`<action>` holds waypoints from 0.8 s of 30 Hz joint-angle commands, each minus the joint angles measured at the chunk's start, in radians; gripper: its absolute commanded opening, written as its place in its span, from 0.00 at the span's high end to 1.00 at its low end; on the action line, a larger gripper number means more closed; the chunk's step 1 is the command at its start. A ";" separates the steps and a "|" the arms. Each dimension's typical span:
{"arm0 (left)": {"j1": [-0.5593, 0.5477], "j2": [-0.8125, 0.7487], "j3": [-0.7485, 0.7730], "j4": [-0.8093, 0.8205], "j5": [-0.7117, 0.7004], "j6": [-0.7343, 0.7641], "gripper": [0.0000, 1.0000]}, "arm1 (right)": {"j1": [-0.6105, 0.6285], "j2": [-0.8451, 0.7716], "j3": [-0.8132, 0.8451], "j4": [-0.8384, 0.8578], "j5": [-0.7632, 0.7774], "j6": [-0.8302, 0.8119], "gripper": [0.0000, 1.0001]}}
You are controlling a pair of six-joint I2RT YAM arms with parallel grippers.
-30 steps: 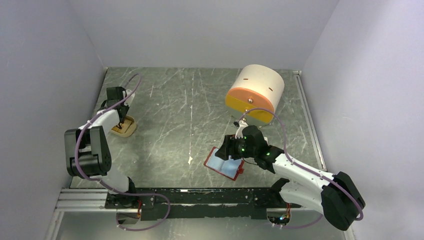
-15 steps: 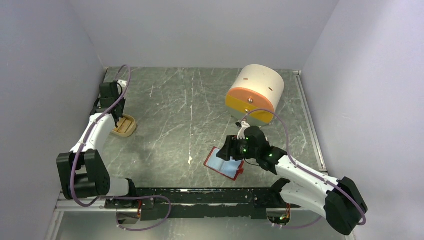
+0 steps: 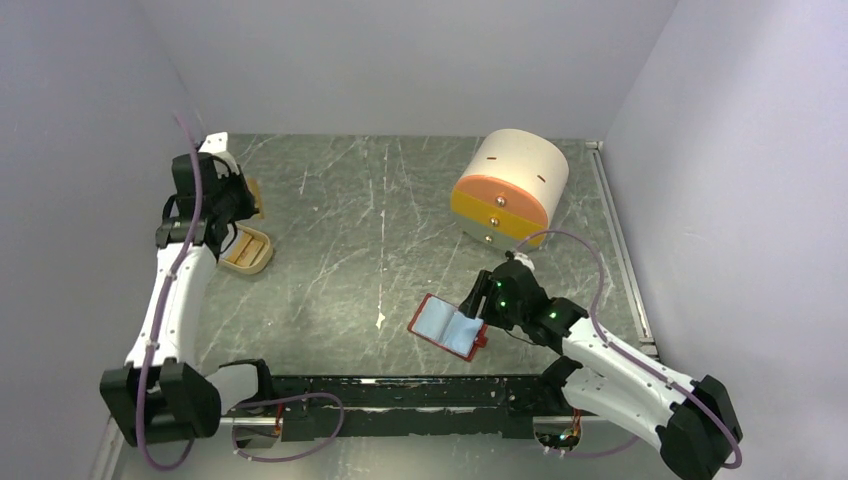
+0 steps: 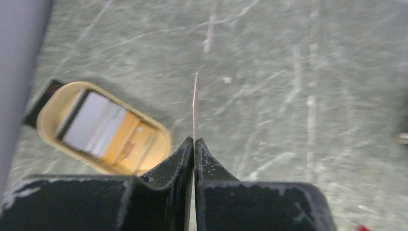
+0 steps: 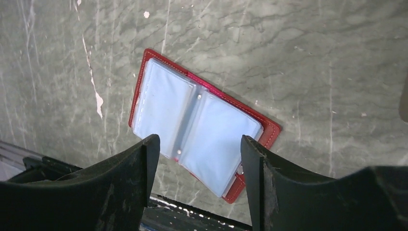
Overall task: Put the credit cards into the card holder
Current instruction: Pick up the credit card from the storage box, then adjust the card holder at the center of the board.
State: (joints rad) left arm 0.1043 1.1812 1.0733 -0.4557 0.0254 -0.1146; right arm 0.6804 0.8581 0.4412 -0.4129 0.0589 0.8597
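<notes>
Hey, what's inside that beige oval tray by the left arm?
The tray holds a pale card and an orange card lying flat. Anything beneath them is covered. The left tool pinches a third card, outside the tray.

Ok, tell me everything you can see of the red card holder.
The card holder lies open flat on the grey table, red leather-like cover underneath, stitched edge showing. Two pale blue clear pocket pages meet at a central fold; no card shows in them. The open right pincer hangs above it, apparently not touching.
</notes>
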 commanded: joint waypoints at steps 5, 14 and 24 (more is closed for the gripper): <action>0.126 0.055 0.003 0.050 0.678 -0.288 0.91 | -0.008 -0.039 -0.066 -0.034 0.088 0.132 0.35; 0.109 -0.009 -0.150 0.128 0.875 -0.332 0.91 | -0.005 0.133 -0.074 0.159 -0.042 0.044 0.36; -0.138 -0.201 -0.380 0.276 0.739 -0.532 0.91 | 0.014 0.324 0.011 0.396 -0.203 -0.078 0.39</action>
State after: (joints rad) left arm 0.0715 1.0309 0.7460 -0.2798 0.8116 -0.5247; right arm 0.6849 1.1164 0.3801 -0.1169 -0.0910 0.8539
